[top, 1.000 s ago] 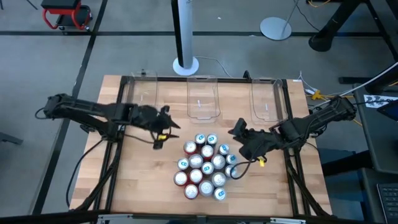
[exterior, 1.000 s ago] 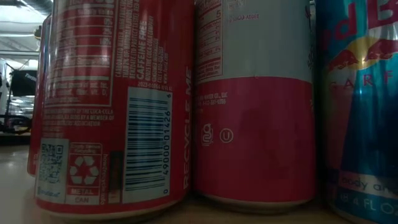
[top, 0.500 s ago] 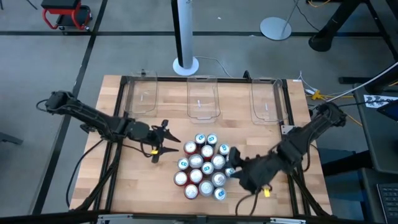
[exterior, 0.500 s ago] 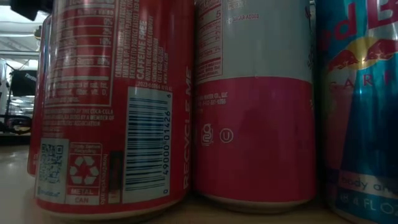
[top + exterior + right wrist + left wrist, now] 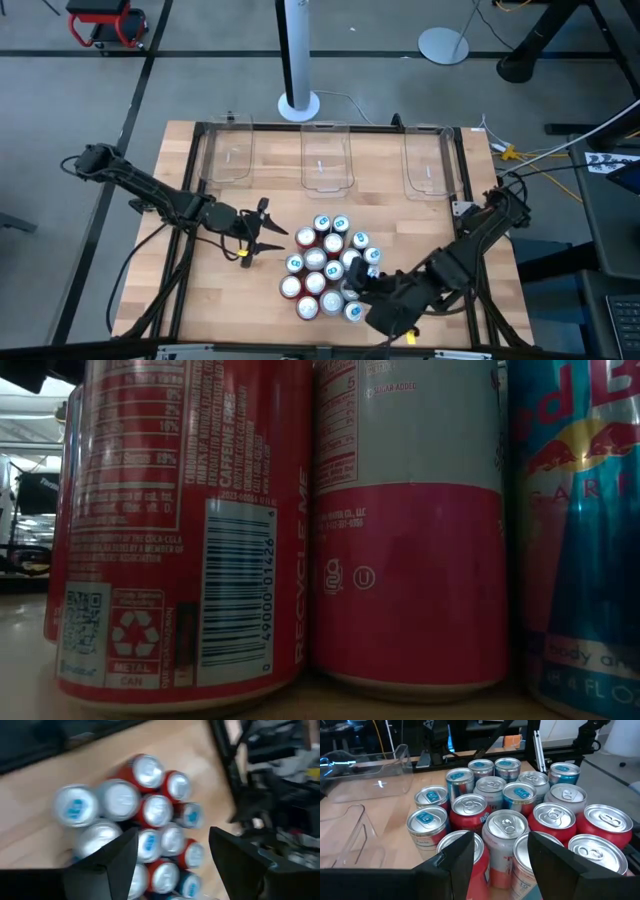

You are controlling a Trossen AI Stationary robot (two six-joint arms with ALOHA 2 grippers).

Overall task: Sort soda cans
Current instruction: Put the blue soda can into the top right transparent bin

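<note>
The right pincer hangs open and empty over the near right edge of the cans, which stand clustered mid-counter. The left pincer sits open and empty just left of the cluster, fingers pointing at it.

"RECYCLE ME" and barcode 49000 01426 can be read on the red can; "Red B…" on the blue can.
</note>
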